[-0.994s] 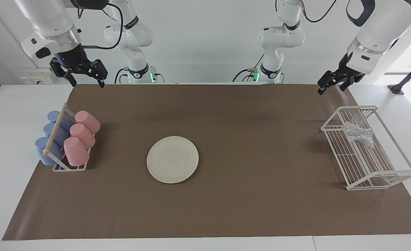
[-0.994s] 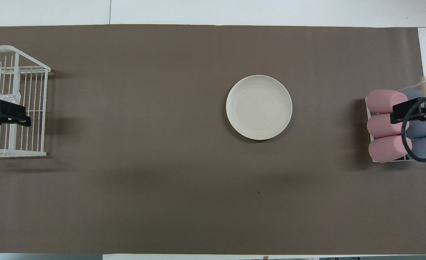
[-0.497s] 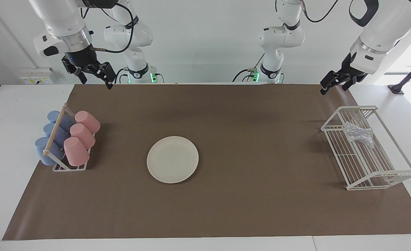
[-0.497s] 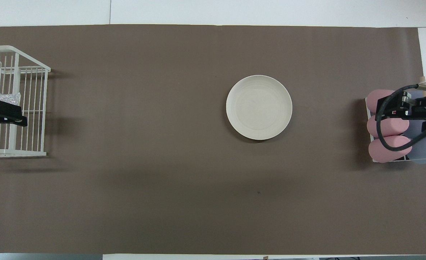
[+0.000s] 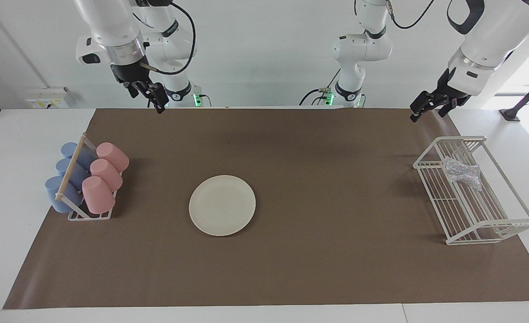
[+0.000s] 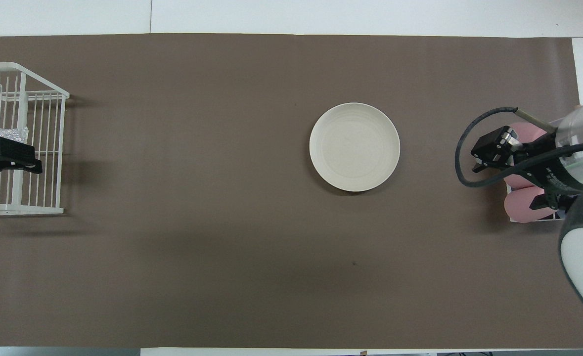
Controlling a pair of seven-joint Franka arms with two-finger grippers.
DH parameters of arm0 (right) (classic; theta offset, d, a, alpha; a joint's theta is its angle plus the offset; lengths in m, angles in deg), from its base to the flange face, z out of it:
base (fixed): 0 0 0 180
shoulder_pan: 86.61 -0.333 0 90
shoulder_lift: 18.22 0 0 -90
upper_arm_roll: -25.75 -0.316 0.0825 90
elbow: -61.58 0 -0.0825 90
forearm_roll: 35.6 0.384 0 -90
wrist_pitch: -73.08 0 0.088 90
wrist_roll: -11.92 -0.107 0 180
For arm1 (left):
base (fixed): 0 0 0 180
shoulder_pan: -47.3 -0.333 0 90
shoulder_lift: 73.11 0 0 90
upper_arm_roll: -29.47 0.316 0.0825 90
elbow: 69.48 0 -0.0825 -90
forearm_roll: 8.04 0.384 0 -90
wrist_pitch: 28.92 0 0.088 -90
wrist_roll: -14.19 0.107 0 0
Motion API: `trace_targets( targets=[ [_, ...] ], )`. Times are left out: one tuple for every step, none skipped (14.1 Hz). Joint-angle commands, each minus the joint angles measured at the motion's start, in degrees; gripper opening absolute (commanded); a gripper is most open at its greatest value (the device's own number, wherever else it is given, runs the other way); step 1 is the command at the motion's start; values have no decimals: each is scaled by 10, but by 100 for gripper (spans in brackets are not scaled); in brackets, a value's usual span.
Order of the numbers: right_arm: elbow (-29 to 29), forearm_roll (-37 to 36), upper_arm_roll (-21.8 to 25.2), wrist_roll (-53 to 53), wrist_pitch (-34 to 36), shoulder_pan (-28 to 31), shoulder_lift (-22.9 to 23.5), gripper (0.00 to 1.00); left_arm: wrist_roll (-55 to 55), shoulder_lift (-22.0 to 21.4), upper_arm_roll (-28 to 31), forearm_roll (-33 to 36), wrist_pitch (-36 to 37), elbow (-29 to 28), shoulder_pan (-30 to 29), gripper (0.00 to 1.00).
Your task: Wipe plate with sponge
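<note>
Since the earlier frame the right gripper point(image 5: 150, 96) has swung inward from over the cup rack point(image 5: 87, 188) toward the middle of the table and now hangs high over the mat point(image 5: 291, 269), its jaws apparently spread wide and empty, though the slant view makes that hard to judge. The left gripper point(image 5: 426, 106) has hardly shifted, raised above the wire rack point(image 5: 484, 224) with jaws wide and nothing in them. The plate point(image 5: 222, 205) lies flat mid-mat, well apart from the sponge point(image 5: 461, 172), which rests in the wire rack at the left arm's end.
</note>
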Motion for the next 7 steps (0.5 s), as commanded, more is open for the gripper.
trace_targets(
  targets=[
    [3,24,-3,-112,6,-16,-10,100,6,-3,-2,37,-15,-19,10,100],
    [6,38,-3,-171,4,-22,-12,100,1,11,-2,80,-16,-19,35,100],
    [8,47,-5,-231,0,-25,-13,100,-1,22,-2,110,-17,-20,51,100],
    [8,53,-6,-275,-3,-28,-15,100,-9,25,-2,130,-23,-32,53,100],
    [9,61,-6,-301,-15,-28,-15,100,-21,30,-2,158,-39,-47,54,100],
    [12,63,-6,-302,-24,-27,-16,100,-27,33,-2,182,-54,-61,62,100],
    [11,60,-5,-299,-24,-27,-16,100,-30,47,-2,210,-62,-71,69,100]
  ],
)
